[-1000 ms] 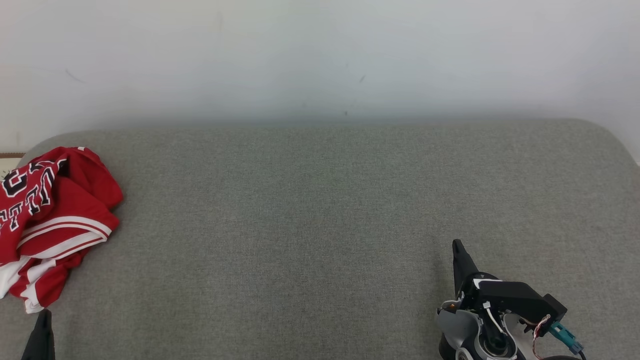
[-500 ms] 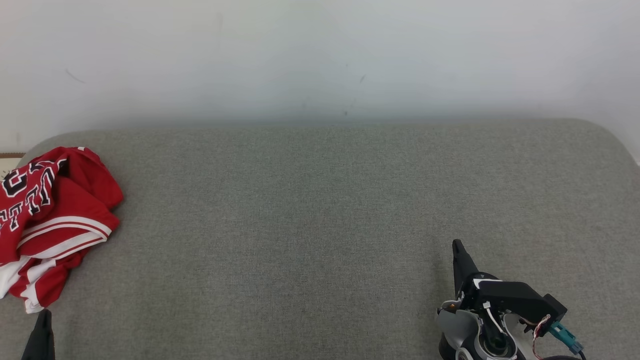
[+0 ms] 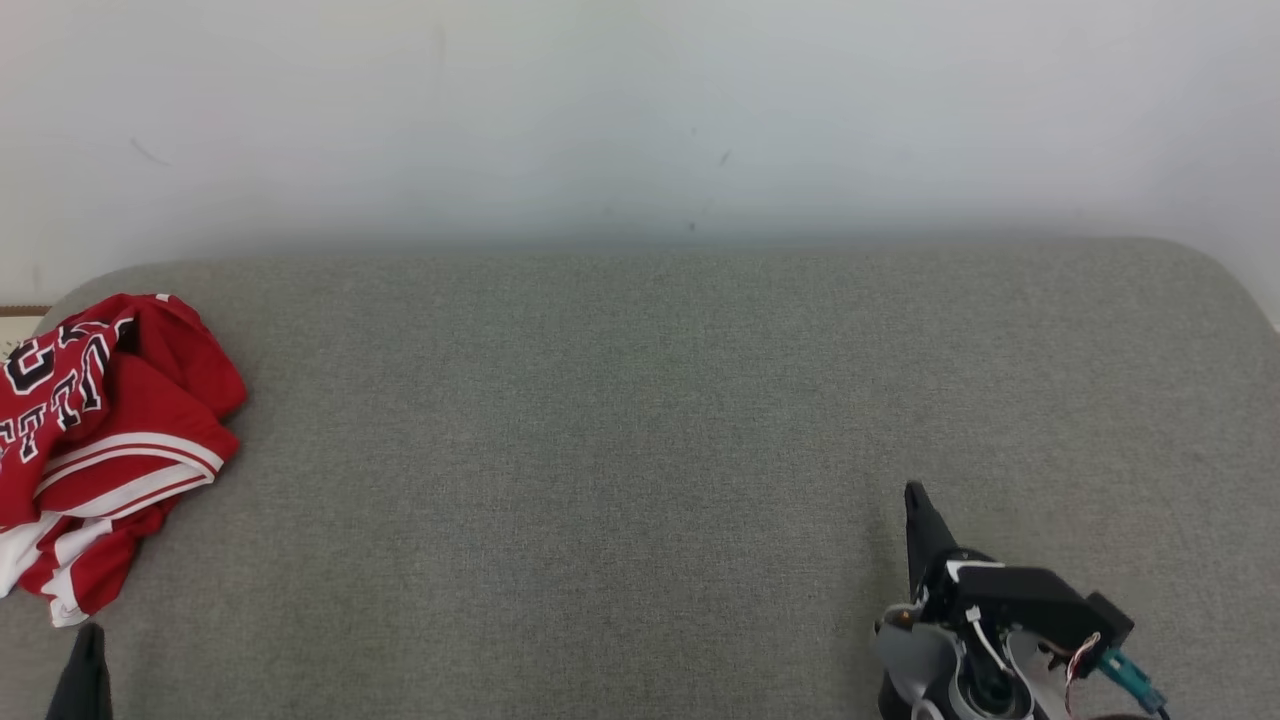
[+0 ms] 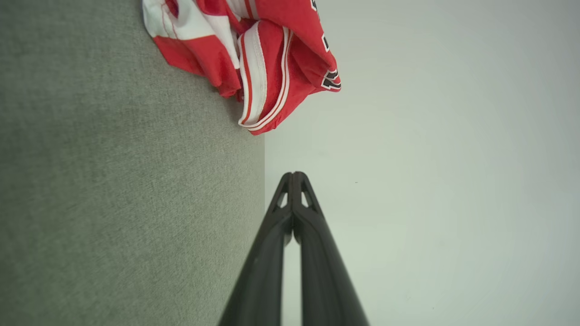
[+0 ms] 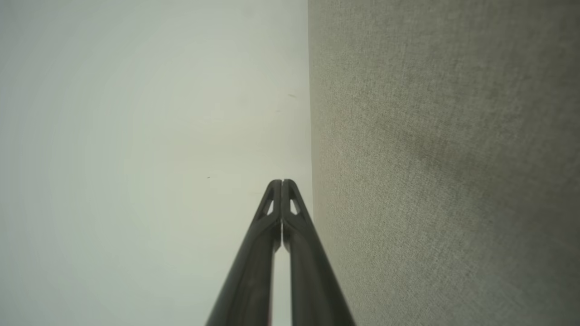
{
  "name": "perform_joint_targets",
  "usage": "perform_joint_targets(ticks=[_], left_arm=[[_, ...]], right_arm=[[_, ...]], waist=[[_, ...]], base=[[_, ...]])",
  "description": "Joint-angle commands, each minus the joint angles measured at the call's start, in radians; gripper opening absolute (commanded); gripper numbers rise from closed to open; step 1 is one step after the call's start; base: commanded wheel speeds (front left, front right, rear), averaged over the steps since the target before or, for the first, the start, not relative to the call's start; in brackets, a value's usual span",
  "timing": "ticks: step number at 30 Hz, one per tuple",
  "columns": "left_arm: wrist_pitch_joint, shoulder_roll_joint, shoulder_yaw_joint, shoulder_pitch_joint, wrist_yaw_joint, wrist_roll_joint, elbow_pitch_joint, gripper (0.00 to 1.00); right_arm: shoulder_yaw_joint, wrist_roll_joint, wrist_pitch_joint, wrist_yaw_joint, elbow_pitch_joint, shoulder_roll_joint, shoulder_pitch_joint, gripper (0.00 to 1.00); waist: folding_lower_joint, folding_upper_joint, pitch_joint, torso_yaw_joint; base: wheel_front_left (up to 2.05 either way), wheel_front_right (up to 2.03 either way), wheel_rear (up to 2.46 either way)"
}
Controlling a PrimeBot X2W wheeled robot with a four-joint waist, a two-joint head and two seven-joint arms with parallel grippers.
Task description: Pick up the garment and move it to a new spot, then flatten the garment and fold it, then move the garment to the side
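Grey woven fabric surface (image 3: 640,450), broad and flat, beneath and ahead of the right gripper (image 3: 912,492), plain white wall (image 3: 640,110) beyond its fingertips, faint dark scuffs (image 3: 723,157) on that wall.

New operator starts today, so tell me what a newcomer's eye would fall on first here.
The crumpled red jersey with white stripes and black lettering stands out, bunched at the left edge of the grey fabric surface. Next comes the right hand at the lower right of the head view, fingers shut and empty. The left hand shows as a dark tip just below the jersey, also shut.
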Motion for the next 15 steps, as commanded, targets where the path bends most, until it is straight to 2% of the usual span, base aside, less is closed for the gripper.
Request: perform_joint_targets(ticks=[1,6,15], left_arm=[[0.000,-0.001,0.000,0.000,0.000,0.000,0.002,1.00],[-0.007,-0.027,-0.008,0.025,0.001,-0.001,0.029,1.00],[-0.086,-0.028,-0.074,0.040,0.001,0.033,-0.010,1.00]], right_arm=[[0.000,0.000,0.000,0.000,0.002,0.000,0.001,1.00],[-0.002,0.000,-0.001,0.000,0.026,-0.001,0.047,1.00],[-0.013,-0.038,-0.011,0.000,-0.031,-0.001,0.074,1.00]], waist=[[0.0000,0.0000,0.000,0.000],[0.0000,0.0000,0.000,0.000],[0.0000,0.0000,0.000,0.000]], base=[[0.00,0.00,0.00],[0.00,0.00,0.00],[0.00,0.00,0.00]])
